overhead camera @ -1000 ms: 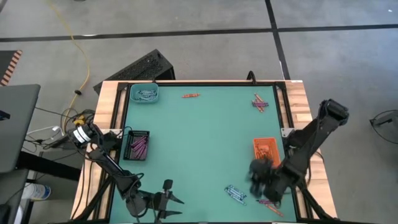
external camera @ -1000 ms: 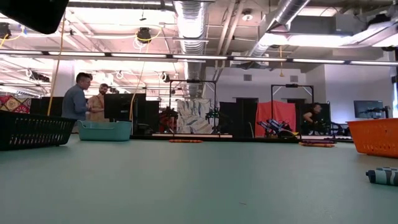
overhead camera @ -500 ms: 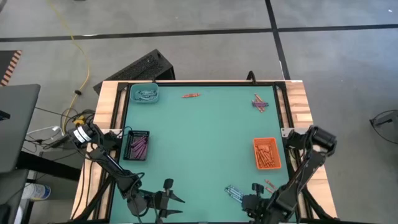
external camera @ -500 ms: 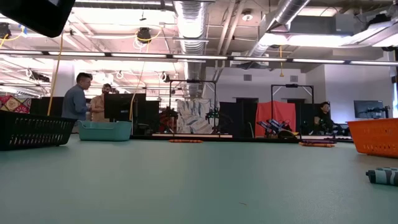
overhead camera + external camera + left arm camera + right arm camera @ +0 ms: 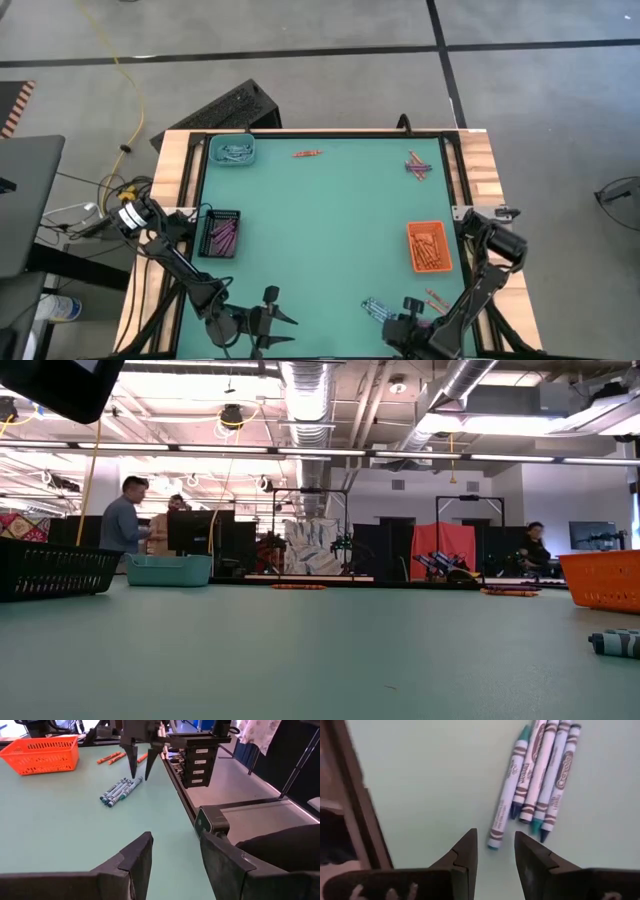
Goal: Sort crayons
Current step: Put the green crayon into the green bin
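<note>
- right gripper (image 5: 495, 851): fingers apart, holding nothing, poised right above the blue-grey crayons (image 5: 538, 775) at the table's near edge
- left gripper (image 5: 175, 857): open, empty, parked at near edge

Crayons (image 5: 618, 643) cut off at edge

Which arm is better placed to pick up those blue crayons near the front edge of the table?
The right. The right gripper hangs open just above the blue crayons, fingers pointing down. The left gripper waits open at the table's front edge, farther away.
</note>
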Robot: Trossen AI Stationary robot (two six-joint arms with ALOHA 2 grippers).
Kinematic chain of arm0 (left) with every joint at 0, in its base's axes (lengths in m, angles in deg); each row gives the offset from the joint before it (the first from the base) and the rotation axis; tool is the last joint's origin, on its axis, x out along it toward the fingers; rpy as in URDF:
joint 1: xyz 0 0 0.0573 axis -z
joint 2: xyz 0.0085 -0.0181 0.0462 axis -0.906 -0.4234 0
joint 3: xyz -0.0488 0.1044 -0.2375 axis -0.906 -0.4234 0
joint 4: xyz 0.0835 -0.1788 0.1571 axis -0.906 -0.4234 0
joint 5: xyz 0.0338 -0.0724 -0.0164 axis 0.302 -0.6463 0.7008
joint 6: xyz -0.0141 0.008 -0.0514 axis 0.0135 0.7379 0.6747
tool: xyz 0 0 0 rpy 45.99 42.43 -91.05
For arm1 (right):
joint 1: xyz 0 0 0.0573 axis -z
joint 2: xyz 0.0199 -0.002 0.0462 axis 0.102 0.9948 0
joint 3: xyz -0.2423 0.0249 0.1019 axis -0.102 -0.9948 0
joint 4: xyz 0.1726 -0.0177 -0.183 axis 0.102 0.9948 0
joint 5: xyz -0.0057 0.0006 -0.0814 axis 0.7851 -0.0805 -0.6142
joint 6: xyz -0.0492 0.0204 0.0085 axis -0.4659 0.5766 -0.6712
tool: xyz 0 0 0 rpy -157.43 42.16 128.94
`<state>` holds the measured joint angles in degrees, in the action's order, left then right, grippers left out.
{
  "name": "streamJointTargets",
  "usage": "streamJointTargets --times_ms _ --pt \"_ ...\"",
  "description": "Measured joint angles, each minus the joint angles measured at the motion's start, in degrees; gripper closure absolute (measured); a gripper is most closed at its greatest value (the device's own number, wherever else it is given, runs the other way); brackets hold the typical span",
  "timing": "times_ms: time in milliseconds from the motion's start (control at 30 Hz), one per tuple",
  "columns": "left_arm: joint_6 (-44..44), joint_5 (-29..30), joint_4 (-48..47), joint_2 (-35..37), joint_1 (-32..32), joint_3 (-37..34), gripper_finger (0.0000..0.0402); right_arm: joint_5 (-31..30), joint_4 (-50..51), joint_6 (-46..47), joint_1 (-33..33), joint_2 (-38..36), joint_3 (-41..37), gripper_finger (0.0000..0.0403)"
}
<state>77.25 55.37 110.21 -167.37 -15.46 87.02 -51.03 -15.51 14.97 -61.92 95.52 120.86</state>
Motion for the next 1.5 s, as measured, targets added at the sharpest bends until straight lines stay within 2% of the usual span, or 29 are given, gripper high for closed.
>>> streamJointTargets --times_ms 333,633,1067,1500 --pt "0.13 0.00 -0.20 0.00 0.00 0.00 0.0247 0.50 -0.47 -0.07 0.66 0.37 -0.04 0.0290" --pt "0.19 -0.05 -0.20 0.02 0.00 0.00 0.0246 3.72 -3.38 -3.06 1.48 2.36 0.15 0.0338" --pt "0.19 -0.11 -0.15 0.02 0.00 0.00 0.0246 4.11 -2.43 -6.63 1.45 2.70 1.75 0.0396" --pt "0.15 -0.05 -0.20 0.02 0.00 0.00 0.0247 4.16 -1.82 -10.62 1.83 3.19 7.31 0.0402"
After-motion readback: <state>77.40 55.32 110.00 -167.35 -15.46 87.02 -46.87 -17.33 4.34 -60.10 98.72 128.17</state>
